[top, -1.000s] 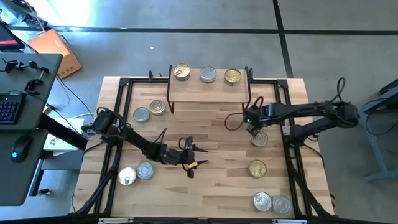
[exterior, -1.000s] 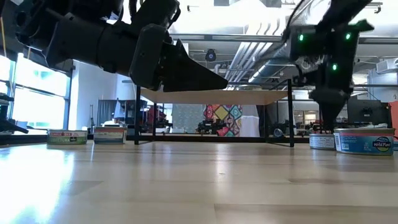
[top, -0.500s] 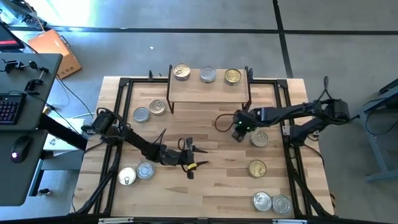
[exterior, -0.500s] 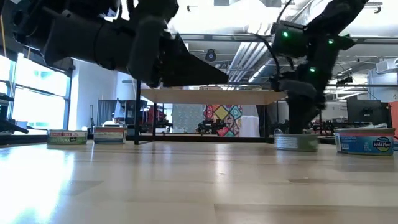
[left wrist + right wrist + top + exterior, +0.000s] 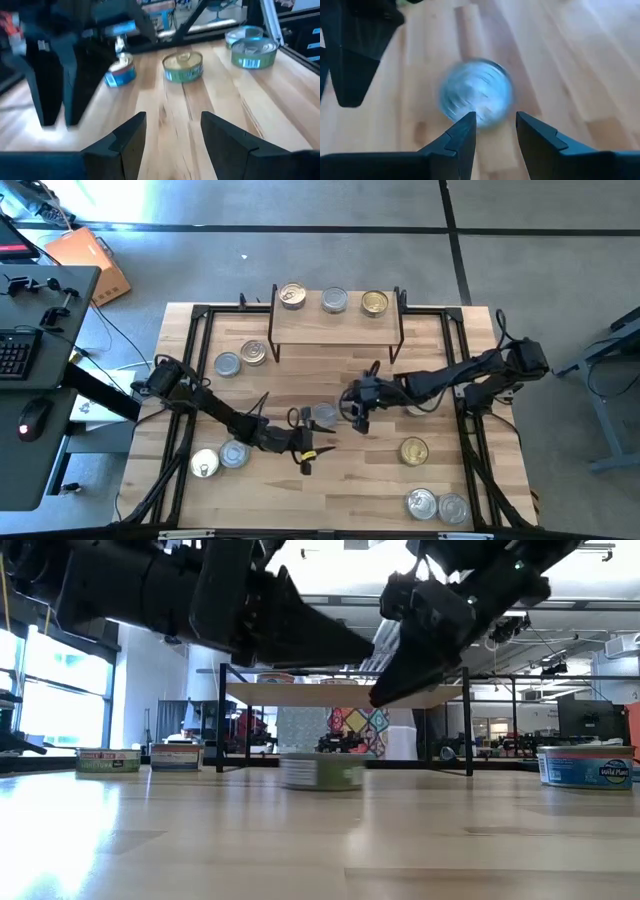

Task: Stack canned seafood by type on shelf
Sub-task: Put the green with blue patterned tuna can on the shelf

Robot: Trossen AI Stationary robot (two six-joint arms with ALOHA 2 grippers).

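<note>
A silver-lidded tin (image 5: 322,415) lies on the tabletop near its middle, blurred in the low view (image 5: 320,770) and the right wrist view (image 5: 476,95). My right gripper (image 5: 353,418) hangs open just right of it, slanting down over it (image 5: 495,122) and clear of the table (image 5: 380,698). My left gripper (image 5: 305,448) is open near the tin's near side, with nothing between its fingers (image 5: 172,135). Three tins (image 5: 334,301) stand on the shelf (image 5: 335,325).
More tins stand on the table: two at the far left (image 5: 240,358), two at the near left (image 5: 220,458), one gold-lidded at the right (image 5: 413,450) and two at the near right corner (image 5: 437,505). A black frame (image 5: 195,315) rims the tabletop.
My right gripper has swept toward the table's left edge and tipped from pointing straight down to a slant. The tin that stood under it at the right has slid along the table to the middle. My left gripper has stayed in place.
</note>
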